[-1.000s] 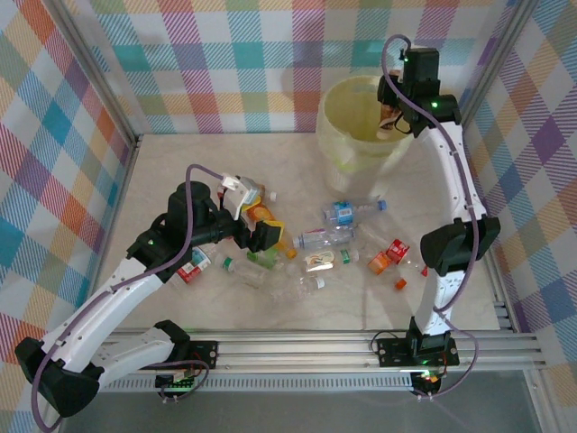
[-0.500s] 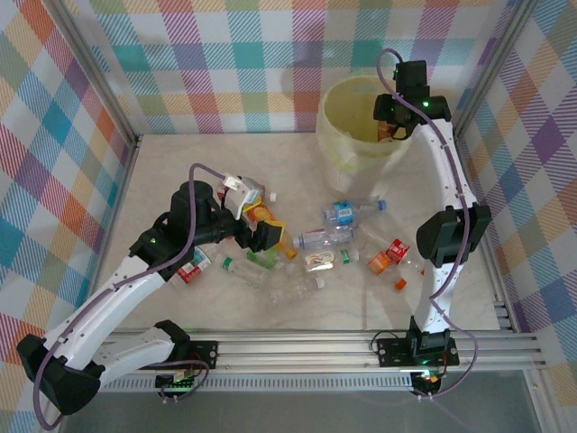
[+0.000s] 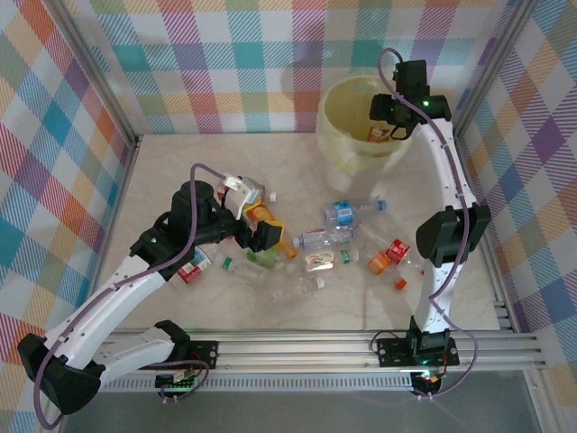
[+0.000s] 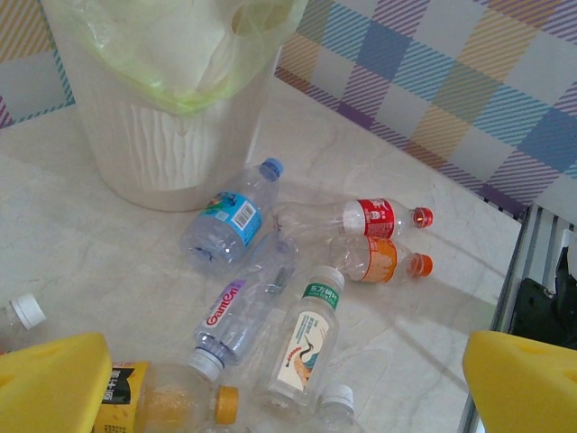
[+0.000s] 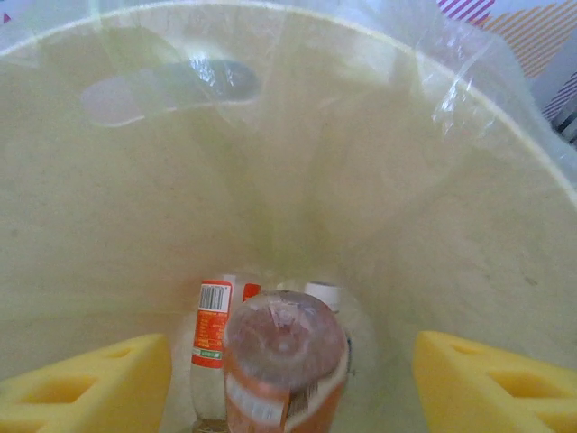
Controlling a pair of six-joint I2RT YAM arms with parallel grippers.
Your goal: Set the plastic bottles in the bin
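Overhead view: pale-yellow bin (image 3: pixel 347 135) at upper right of the frame, standing on a marbled counter (image 3: pixel 180 171) walled by checked cloth (image 3: pixel 225 63). Right pincer (image 3: pixel 390 129) reaching down past the bin's rim, something orange just beside it. Left pincer (image 3: pixel 268 236) left of centre, high over a scatter of plastic bottles (image 3: pixel 320 238) lying across the middle of the counter. Among them, a blue-labelled bottle (image 3: pixel 341 213) nearest the bin, then a red-labelled bottle (image 3: pixel 395 250) and an orange-labelled bottle (image 3: pixel 379 262) side by side toward the right.

Left wrist view: left pincer's yellow foam fingers (image 4: pixel 50 383) in the two bottom corners, spread wide, gripping nothing. Between them at bottom centre, a white-and-green-labelled bottle (image 4: pixel 306 347) lying against a clear bottle with purple lettering (image 4: pixel 239 311). At lower left, a yellow-labelled bottle (image 4: pixel 171 397) with an orange cap. Bin at upper left, blue-labelled bottle near its base.

Right wrist view: looking down into the bin. Right pincer's yellow fingers (image 5: pixel 90 383) in the bottom corners, wide apart, touching nothing. Between them, a blurred bottle seen end-on (image 5: pixel 284 356), orange label, clear of both fingers. Unclear whether resting on the bin's floor or in the air. Behind it, a barcode-labelled bottle (image 5: pixel 214 334) lying inside the bin.
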